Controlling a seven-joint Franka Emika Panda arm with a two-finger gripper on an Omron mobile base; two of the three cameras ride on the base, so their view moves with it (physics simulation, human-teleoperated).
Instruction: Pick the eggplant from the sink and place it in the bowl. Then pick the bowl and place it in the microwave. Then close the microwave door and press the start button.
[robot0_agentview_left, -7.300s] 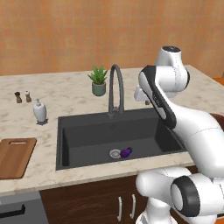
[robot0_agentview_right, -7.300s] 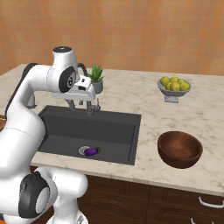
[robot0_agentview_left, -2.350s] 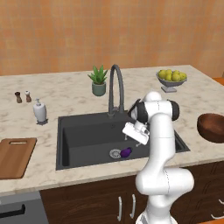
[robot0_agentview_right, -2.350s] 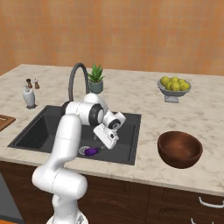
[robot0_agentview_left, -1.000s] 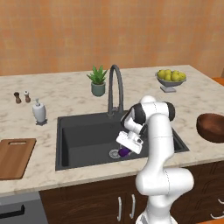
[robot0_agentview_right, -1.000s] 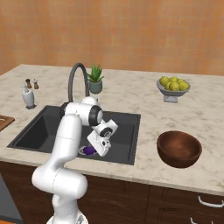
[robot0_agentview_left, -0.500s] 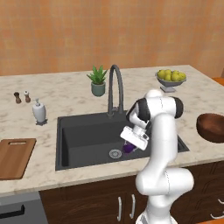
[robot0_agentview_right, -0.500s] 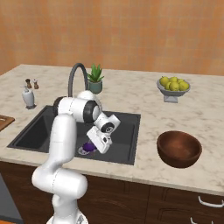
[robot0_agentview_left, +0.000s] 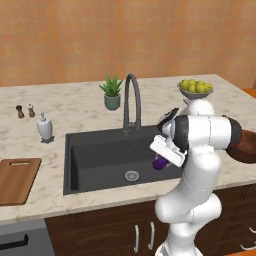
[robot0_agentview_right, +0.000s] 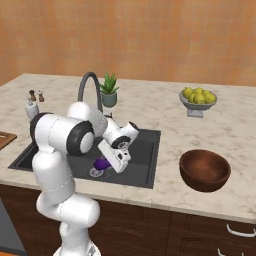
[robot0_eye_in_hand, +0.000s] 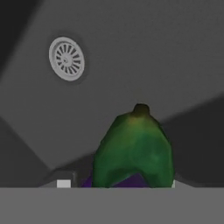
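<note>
The small purple eggplant hangs a little above the floor of the dark grey sink, to the right of the round silver drain. My gripper is shut on it from above. In the hand view the eggplant's green stem cap sits right between the fingers. The dark brown wooden bowl stands on the counter to the right of the sink, partly behind my arm in the left base view. The microwave is out of view.
The dark gooseneck faucet rises behind the sink, with a potted plant beside it. A grey bowl of yellow-green fruit stands at the back right. A soap dispenser, two shakers and a cutting board lie to the left.
My gripper has risen from the sink floor beside the drain, and the eggplant has come up with it.
</note>
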